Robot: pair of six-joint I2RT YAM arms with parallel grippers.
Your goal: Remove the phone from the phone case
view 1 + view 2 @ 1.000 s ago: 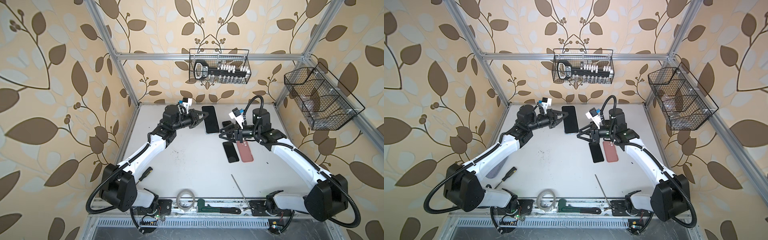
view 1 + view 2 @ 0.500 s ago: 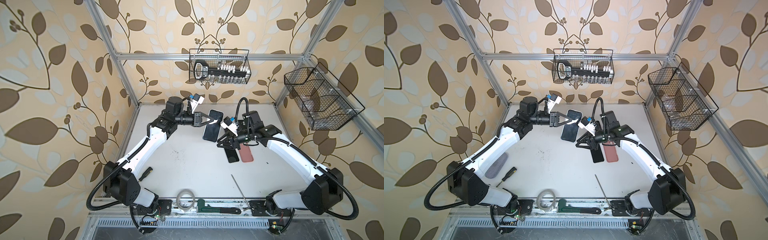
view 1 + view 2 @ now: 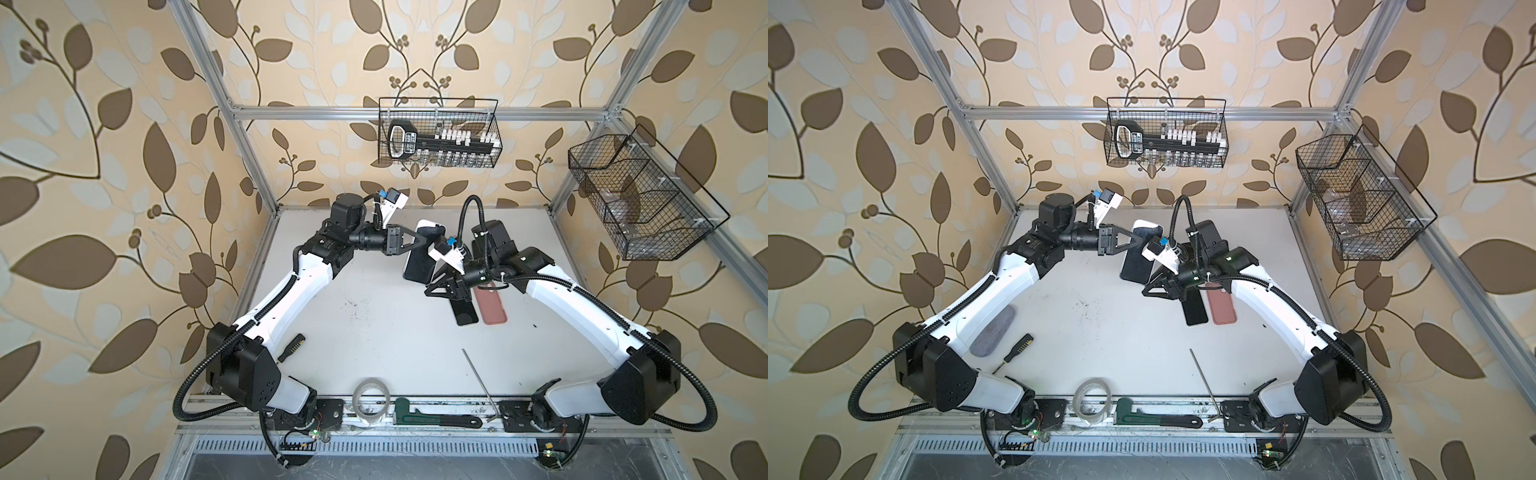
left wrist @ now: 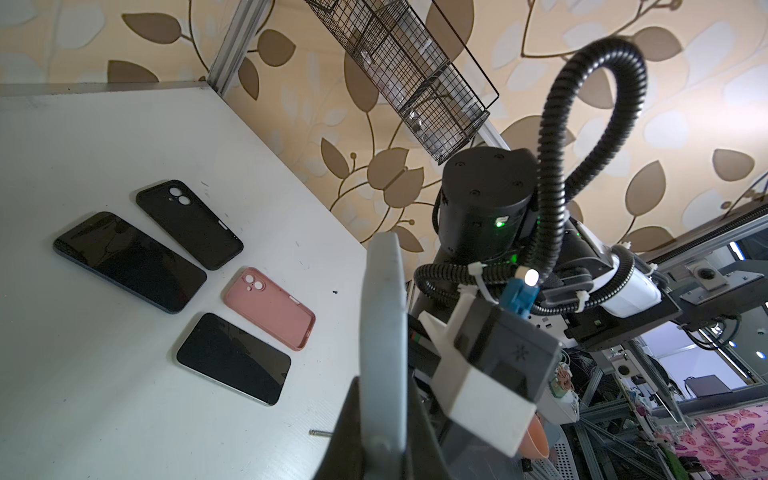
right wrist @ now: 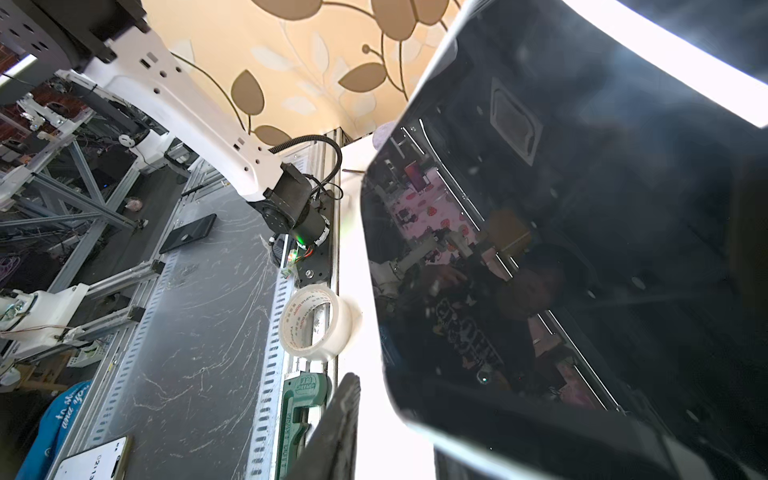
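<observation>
- Left pincer (image 3: 417,242) clamps cased phone (image 3: 417,264) aloft; long axis runs near-to-far.
- Right pincer (image 3: 436,283) just beside its near end (open or gripping: cannot tell).

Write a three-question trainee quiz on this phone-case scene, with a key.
1. True or false: the left gripper holds the cased phone clear of the table.
2. Which of these empty cases lies on the table? A) blue B) pink C) green
3. Fill in: at the front edge, the tape roll lies beside a green ____.
Key: 1 true; 2 B, the pink case; 3 wrench.
</observation>
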